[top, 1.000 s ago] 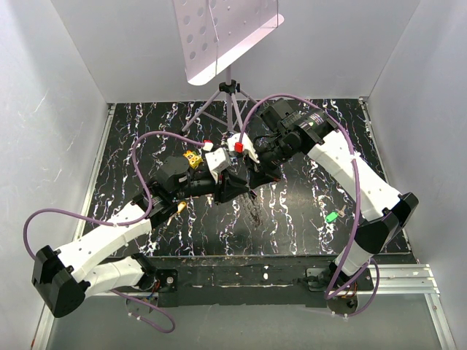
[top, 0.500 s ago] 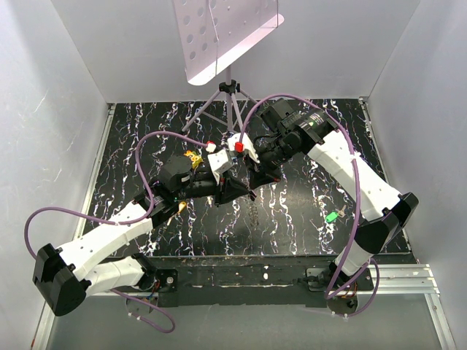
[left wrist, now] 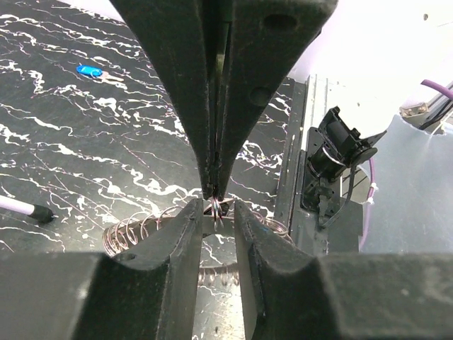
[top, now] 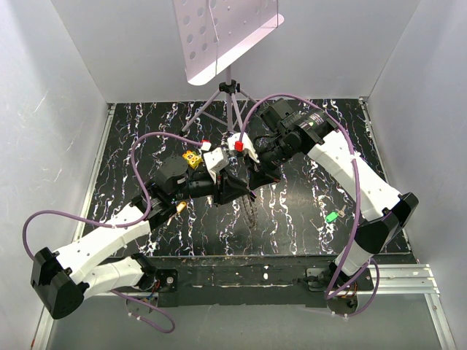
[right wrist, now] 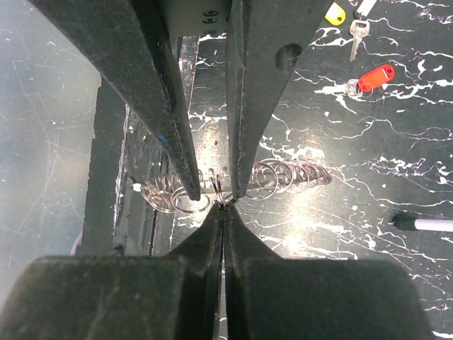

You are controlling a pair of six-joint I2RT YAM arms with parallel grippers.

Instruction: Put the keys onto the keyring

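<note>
My right gripper (right wrist: 224,207) is shut on the keyring (right wrist: 220,190), a small thin wire ring pinched at its fingertips. The left gripper (left wrist: 214,207) faces it tip to tip with its jaws open, one finger on each side of the keyring (left wrist: 214,205). Both meet above the table's middle, left gripper (top: 237,191) and right gripper (top: 252,179). The keys lie loose on the black table: a blue key (left wrist: 88,71), a red key (right wrist: 375,76), a yellow key (right wrist: 335,13), a green key (top: 332,216).
A row of wire rings on a rod (right wrist: 283,177) hangs over the table at the grippers' fingertips. A white pen (right wrist: 425,224) lies nearby. A yellow spotted block (top: 193,159) sits behind the left arm. A tripod (top: 230,102) with a perforated white plate stands at the back.
The left arm has shifted slightly. Both grippers stay tip to tip over the table's middle, and the right one keeps its hold on the keyring.
</note>
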